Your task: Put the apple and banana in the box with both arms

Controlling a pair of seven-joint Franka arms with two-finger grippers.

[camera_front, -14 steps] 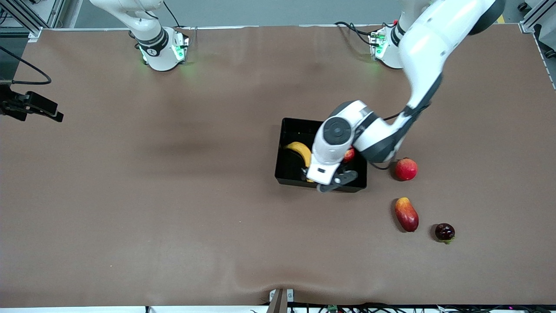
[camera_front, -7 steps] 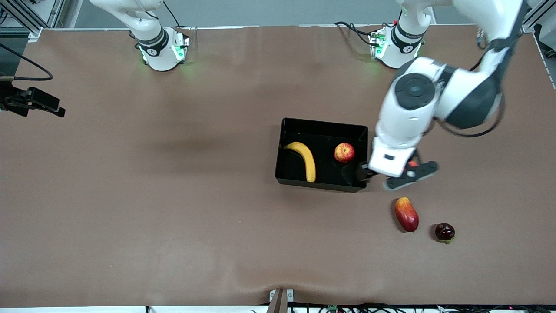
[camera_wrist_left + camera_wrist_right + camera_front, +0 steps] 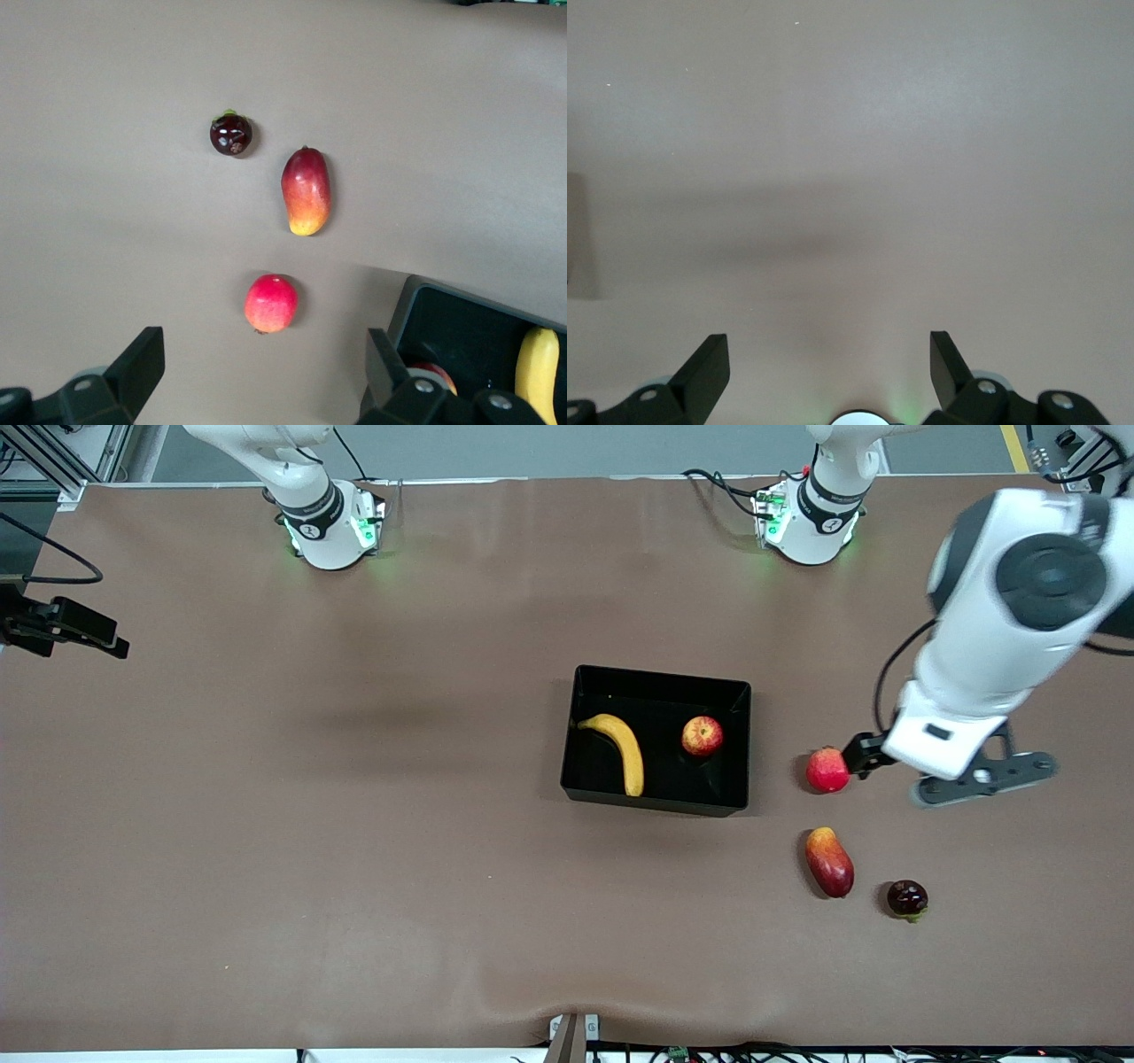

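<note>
The apple (image 3: 702,736) and banana (image 3: 617,747) lie apart inside the box (image 3: 657,680), so the placing looks done. The left gripper (image 3: 937,772), wide open and empty, hangs over brown table (image 3: 354,850) toward its own arm's end from the box, likely clearing away; the right gripper (image 3: 829,376), open and empty, waits over bare table well away from the box

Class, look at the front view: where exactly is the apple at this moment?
The apple lies inside the box, beside the banana, toward the left arm's end of the box.
</note>
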